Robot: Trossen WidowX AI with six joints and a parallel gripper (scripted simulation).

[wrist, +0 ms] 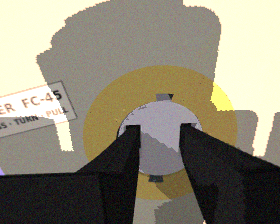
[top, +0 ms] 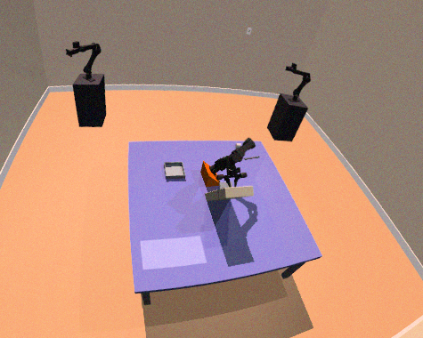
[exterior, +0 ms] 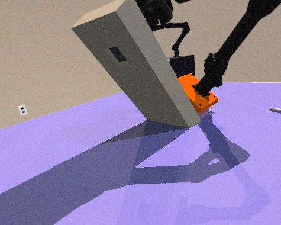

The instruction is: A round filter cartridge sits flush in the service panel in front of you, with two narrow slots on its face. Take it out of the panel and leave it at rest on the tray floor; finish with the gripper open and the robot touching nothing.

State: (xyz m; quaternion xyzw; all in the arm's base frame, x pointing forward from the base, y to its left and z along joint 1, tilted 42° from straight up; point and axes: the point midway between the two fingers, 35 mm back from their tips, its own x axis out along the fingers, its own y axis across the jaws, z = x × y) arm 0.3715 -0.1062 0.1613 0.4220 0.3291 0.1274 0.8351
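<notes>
In the wrist view the round grey filter cartridge (wrist: 158, 142) sits inside a yellow ring (wrist: 103, 130) on the cream service panel, next to a label (wrist: 33, 107) reading "FC-45 ... TURN ... PULL". My gripper (wrist: 158, 131) is narrowly set, with the fingertips at the left and right of the cartridge's face, not in its two slots, and the face's middle strip between them. The label looks tilted in this view. In the top view the gripper (top: 224, 177) is against the leaning panel (top: 229, 192). The grey tray (top: 174, 171) lies to the left on the table.
The panel (exterior: 138, 68) leans steeply and blocks the cartridge in the exterior view. An orange base block (exterior: 199, 93) sits behind it under my arm. A small white bar (exterior: 277, 110) lies on the table at the right. A pale rectangle (top: 173, 252) marks the table's front left.
</notes>
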